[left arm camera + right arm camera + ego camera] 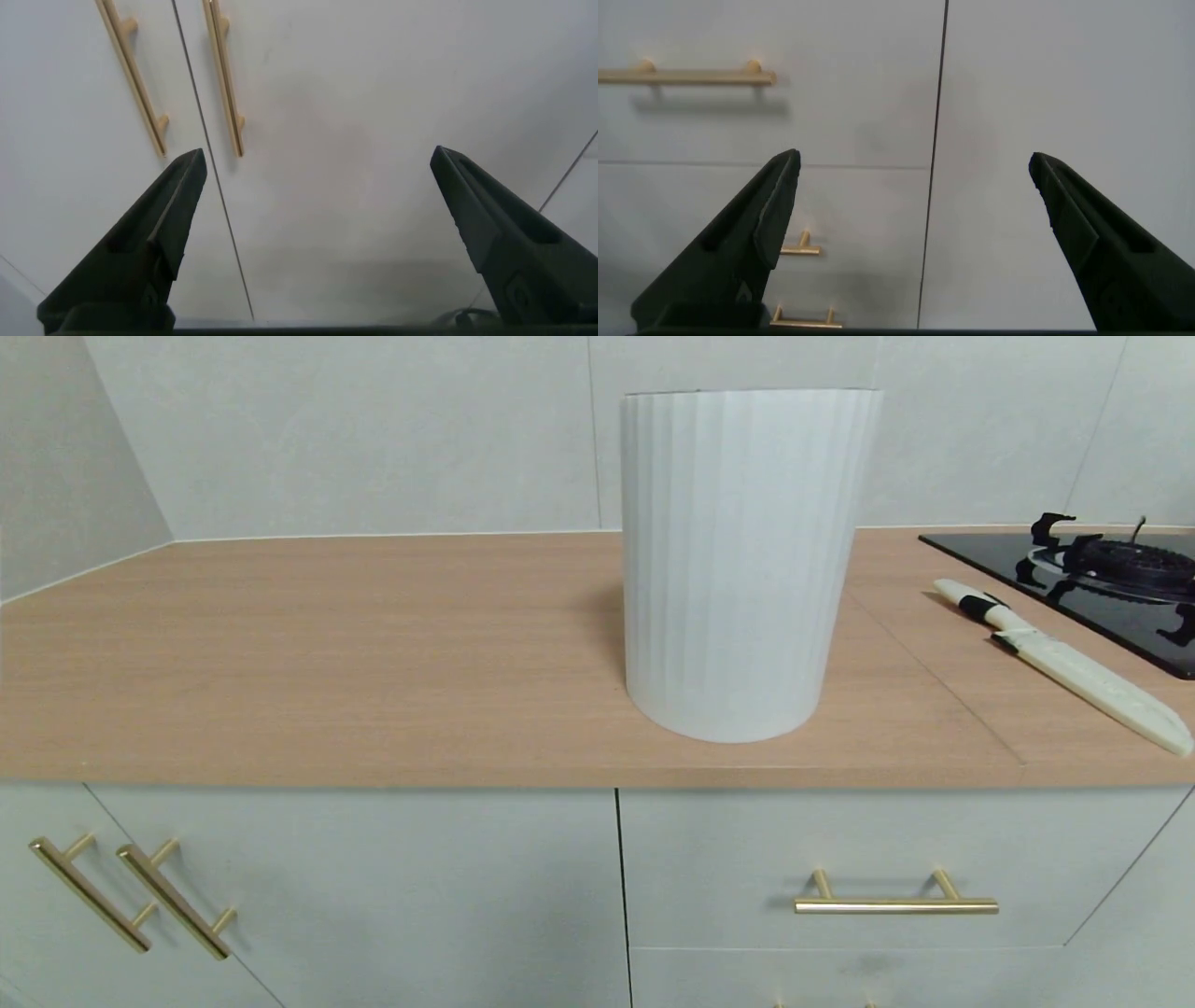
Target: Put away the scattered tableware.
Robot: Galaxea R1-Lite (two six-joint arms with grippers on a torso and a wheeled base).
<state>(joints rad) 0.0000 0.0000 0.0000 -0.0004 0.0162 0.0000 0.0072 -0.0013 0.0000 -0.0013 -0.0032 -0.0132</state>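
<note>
My left gripper (317, 154) is spread wide with nothing between its fingers, low in front of the plain white cabinet doors (392, 112) with slim gold bar handles (224, 79). My right gripper (913, 157) is equally wide and empty, facing the white drawer fronts (831, 121) with a gold bar handle (687, 77).

Above them, on the light wooden counter (327, 653), a tall white ribbed cylindrical container (738, 569) stands upright near the front edge. To its right, well apart, lies a cream-white knife with a black-banded handle (1064, 663), blade tip pointing near and right, just beside the black glass hob (1111, 616) at the far right.
</note>
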